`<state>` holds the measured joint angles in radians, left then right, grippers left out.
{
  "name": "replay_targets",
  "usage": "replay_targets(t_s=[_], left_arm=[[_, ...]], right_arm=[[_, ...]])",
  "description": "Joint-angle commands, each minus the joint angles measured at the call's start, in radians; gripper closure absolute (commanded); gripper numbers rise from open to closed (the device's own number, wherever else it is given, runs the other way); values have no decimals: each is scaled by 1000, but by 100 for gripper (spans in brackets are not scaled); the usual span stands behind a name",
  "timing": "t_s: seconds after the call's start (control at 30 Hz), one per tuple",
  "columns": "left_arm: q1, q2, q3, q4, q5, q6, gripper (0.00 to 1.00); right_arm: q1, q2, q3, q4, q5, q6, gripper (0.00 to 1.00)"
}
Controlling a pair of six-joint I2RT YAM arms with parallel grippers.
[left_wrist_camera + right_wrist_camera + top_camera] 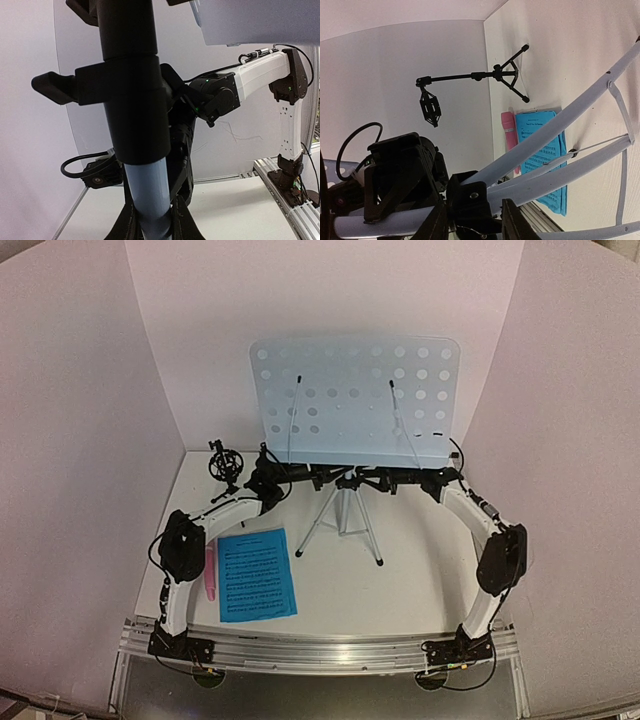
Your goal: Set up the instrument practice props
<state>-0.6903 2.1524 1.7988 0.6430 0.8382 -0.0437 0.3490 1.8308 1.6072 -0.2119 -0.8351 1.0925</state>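
The music stand stands at the back middle, its pale-blue perforated desk upright on silver tripod legs. My left gripper is shut on the stand's pale-blue pole just under its black sleeve, a finger on each side. My right gripper comes in from the other side. Its jaws stand open either side of the black leg hub. Blue sheet-music pages lie flat at front left. The pink microphone lies beside them. The black tripod mic mount stands at back left.
White walls close in the table at the back and both sides. The left arm's elbow hangs over the microphone. An aluminium rail runs along the near edge. The stand's spread legs reach toward the table's middle.
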Motion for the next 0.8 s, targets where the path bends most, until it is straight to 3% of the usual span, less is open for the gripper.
replay_targets(t_s=[0.0, 0.2, 0.4, 0.6, 0.77], left_arm=[[23, -2, -45, -80, -48, 221, 100], [22, -10, -44, -75, -42, 219, 99], [22, -21, -57, -47, -51, 213, 78], [23, -51, -79, -45, -51, 213, 65], [24, -86, -125, -59, -53, 237, 61]], right_arm=[[26, -79, 39, -83, 64, -102, 62], [17, -128, 2, -90, 127, -144, 52], [11, -161, -9, -104, 188, -171, 52], [8, -192, -19, -138, 251, -204, 52], [-11, -235, -64, -185, 347, -246, 51]])
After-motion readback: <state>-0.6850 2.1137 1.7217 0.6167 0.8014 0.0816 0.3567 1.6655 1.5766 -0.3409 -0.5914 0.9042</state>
